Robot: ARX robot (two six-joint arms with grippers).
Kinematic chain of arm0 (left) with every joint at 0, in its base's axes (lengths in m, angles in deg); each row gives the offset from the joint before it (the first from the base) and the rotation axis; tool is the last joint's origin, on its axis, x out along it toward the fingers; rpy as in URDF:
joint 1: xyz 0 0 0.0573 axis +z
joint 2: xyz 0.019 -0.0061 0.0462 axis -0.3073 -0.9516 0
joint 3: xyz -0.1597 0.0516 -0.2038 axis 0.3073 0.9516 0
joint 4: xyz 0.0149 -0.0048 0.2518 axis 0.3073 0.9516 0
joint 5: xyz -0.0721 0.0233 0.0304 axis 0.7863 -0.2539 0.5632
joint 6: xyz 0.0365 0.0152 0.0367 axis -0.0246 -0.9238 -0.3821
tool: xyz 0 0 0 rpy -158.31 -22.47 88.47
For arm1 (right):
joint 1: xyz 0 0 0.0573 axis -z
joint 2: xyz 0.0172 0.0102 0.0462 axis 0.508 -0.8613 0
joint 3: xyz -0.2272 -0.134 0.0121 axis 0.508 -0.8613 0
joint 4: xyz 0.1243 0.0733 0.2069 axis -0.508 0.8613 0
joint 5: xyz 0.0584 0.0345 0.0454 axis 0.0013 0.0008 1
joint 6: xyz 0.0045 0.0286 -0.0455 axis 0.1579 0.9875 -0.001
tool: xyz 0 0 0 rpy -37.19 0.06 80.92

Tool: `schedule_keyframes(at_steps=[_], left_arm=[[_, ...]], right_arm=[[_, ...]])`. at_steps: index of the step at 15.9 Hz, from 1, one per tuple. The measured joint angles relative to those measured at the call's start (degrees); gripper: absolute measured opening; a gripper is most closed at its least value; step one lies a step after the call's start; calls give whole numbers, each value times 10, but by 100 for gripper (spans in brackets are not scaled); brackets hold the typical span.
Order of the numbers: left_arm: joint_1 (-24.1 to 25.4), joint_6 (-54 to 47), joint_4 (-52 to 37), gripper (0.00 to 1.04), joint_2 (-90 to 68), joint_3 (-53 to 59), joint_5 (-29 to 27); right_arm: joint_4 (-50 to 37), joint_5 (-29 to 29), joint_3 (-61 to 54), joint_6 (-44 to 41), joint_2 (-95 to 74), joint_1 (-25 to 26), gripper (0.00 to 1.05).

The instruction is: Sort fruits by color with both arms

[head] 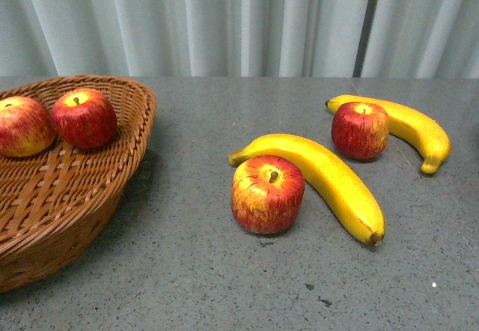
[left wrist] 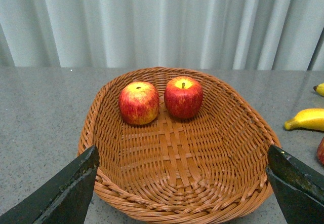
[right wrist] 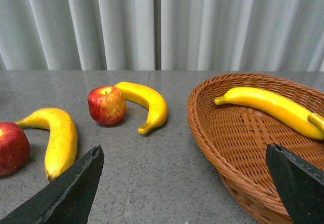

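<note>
Two red apples point(head: 84, 117) point(head: 22, 126) lie in a wicker basket point(head: 82, 196) at the left. On the grey table a near apple point(head: 267, 194) touches a long banana point(head: 322, 177). Farther back, another apple point(head: 360, 129) sits against a second banana point(head: 404, 125). Neither gripper shows in the front view. My left gripper point(left wrist: 182, 183) hangs open over the near rim of that basket point(left wrist: 177, 209), holding nothing. My right gripper point(right wrist: 185, 183) is open and empty above bare table, beside a second basket point(right wrist: 212, 143) holding a banana point(right wrist: 273, 107).
Grey-white curtains close off the back of the table. The right wrist view shows the loose fruit beyond the fingers: apple point(right wrist: 107, 105), banana, apple point(right wrist: 12, 148), banana. Small dark specks mark the table near its front edge point(head: 318, 293).
</note>
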Motion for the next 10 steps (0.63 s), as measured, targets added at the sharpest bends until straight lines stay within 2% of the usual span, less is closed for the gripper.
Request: schedule_keyframes(at_steps=[10], left_arm=[[0, 0, 0, 98, 0, 0, 0]], right_arm=[[0, 0, 0, 0, 0, 0, 98]])
